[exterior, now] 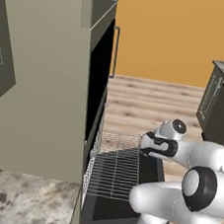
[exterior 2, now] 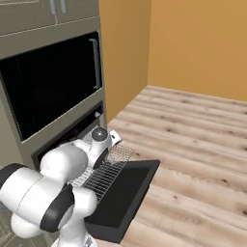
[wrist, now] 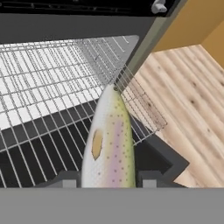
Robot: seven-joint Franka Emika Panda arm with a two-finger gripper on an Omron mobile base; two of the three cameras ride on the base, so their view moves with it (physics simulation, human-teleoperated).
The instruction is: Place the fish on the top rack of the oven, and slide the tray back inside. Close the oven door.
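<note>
The fish (wrist: 109, 144) is gripped in the claw (wrist: 107, 180), held above the near right corner of the pulled-out top rack (wrist: 48, 74); below lies the lowered oven door (exterior 2: 123, 198), the oven cavity (exterior 2: 48, 82) beyond

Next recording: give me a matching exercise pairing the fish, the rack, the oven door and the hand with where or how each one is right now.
Things:
1. fish
2. rack
3. oven door
4. hand

States:
A. folded down flat, open
B. pulled out over the open door
C. held between the two fingers, above the wire grid
D. shut on the fish, over the rack

Pairs: 1-C, 2-B, 3-A, 4-D
</note>
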